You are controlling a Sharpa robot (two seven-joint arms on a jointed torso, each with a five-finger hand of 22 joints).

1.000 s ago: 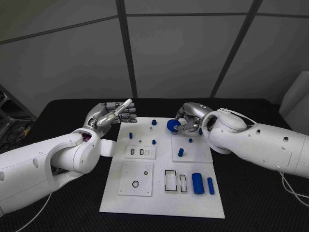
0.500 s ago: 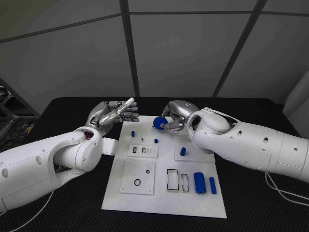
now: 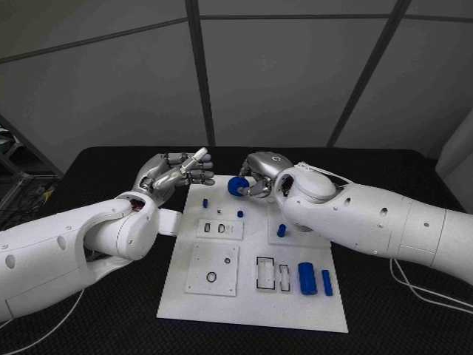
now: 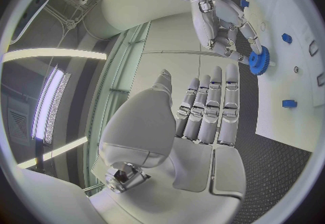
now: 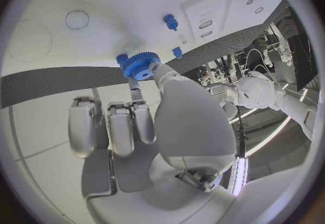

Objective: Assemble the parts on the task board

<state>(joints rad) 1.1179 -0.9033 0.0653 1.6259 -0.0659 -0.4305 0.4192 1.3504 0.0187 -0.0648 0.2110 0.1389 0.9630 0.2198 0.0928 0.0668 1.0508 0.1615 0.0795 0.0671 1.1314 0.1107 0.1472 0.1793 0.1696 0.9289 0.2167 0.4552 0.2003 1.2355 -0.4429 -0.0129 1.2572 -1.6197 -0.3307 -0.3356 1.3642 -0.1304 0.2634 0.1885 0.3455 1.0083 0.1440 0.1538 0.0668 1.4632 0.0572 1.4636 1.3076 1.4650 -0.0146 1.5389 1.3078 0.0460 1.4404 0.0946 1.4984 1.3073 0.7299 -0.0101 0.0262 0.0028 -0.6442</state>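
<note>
The right hand (image 3: 260, 177) pinches a blue gear (image 3: 236, 187) in its fingertips and holds it above the far edge of the white board (image 3: 247, 296), which lies on the black bench (image 3: 109, 166). The left hand (image 3: 174, 174) hangs in the air just left of the board's far corner, holding nothing, fingers straight and close together. Small blue pegs (image 3: 240, 214) stand on the far half of the board, and two blue cylinders (image 3: 307, 279) lie side by side towards its near right

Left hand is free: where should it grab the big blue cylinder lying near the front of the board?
Judging by its pose, grip the big blue cylinder across its middle from above: it lies flat on the board, long sides exposed, a slimmer blue piece close beside it.
</note>
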